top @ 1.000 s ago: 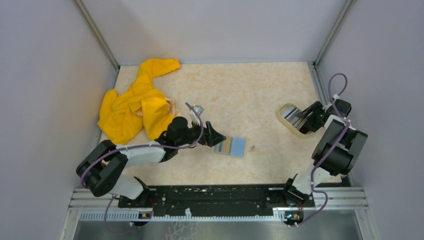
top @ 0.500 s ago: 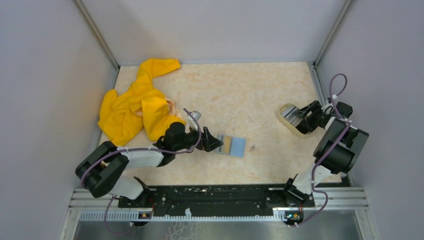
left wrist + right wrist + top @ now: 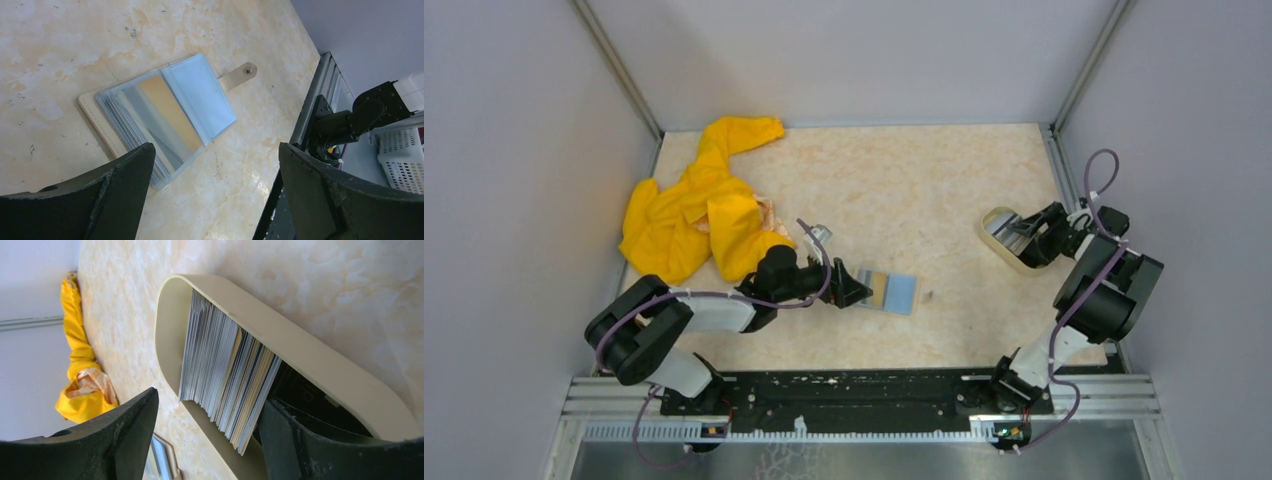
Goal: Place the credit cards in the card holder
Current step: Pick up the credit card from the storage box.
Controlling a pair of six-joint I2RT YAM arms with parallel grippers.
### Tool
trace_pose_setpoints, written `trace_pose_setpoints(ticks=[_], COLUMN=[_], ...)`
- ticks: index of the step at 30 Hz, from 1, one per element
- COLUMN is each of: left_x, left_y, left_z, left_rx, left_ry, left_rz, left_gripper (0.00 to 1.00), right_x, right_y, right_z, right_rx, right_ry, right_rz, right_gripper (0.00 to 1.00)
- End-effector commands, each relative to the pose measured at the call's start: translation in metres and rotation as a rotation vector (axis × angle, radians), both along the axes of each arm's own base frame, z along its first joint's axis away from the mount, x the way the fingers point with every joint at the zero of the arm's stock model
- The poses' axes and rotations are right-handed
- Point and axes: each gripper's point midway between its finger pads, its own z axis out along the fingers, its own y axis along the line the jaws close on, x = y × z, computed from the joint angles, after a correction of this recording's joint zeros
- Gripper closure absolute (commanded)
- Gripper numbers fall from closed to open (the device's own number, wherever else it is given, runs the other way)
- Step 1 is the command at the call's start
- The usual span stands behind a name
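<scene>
The card holder (image 3: 887, 291) lies open on the table's middle, tan-edged with clear sleeves; in the left wrist view (image 3: 165, 107) an orange panel shows inside and its snap tab points right. My left gripper (image 3: 849, 288) is open at the holder's left edge, low over the table, its jaws wide and empty (image 3: 215, 150). The credit cards (image 3: 225, 375) stand as a thick stack on edge in the oval cream dish (image 3: 1002, 240). My right gripper (image 3: 1029, 232) is open at the dish; one finger (image 3: 325, 445) is inside the dish beside the stack, the other outside the rim.
A crumpled yellow garment (image 3: 694, 210) lies at the back left, close behind my left arm. The dish rim (image 3: 310, 370) sits near the right wall and its metal rail. Grey walls enclose the table on three sides.
My left gripper has dropped lower and settled at the holder's left edge. My right gripper has shifted slightly at the dish. The holder and cards have not moved.
</scene>
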Motion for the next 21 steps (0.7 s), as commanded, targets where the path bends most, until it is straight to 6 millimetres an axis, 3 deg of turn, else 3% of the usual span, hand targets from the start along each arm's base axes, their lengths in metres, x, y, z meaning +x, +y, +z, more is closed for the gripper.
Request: trace_pose_setpoints(ticks=[1,8,15,21], left_x=[0.0,-0.003,-0.004,-0.004], left_y=[-0.005,-0.004,-0.003,-0.003], left_z=[0.01,0.012,0.015,0.015], left_rx=[-0.031,-0.041,-0.043,-0.043], left_ry=[-0.049,-0.038,-0.046,-0.045], left_rz=[-0.042,-0.042,-0.043,-0.044], left_gripper=[0.01,0.01,0.01,0.01], right_x=[0.012,0.013,0.016,0.01], right_y=[-0.006,-0.003,-0.002,-0.012], right_z=[-0.001,-0.007,0.016,0.031], right_rx=[0.018,0.074,0.085,0.082], right_ry=[-0.037,-0.016,-0.088,-0.121], right_rz=[0.003,-0.001,0.014,-0.009], right_gripper=[0.3,0.3,0.34,0.36])
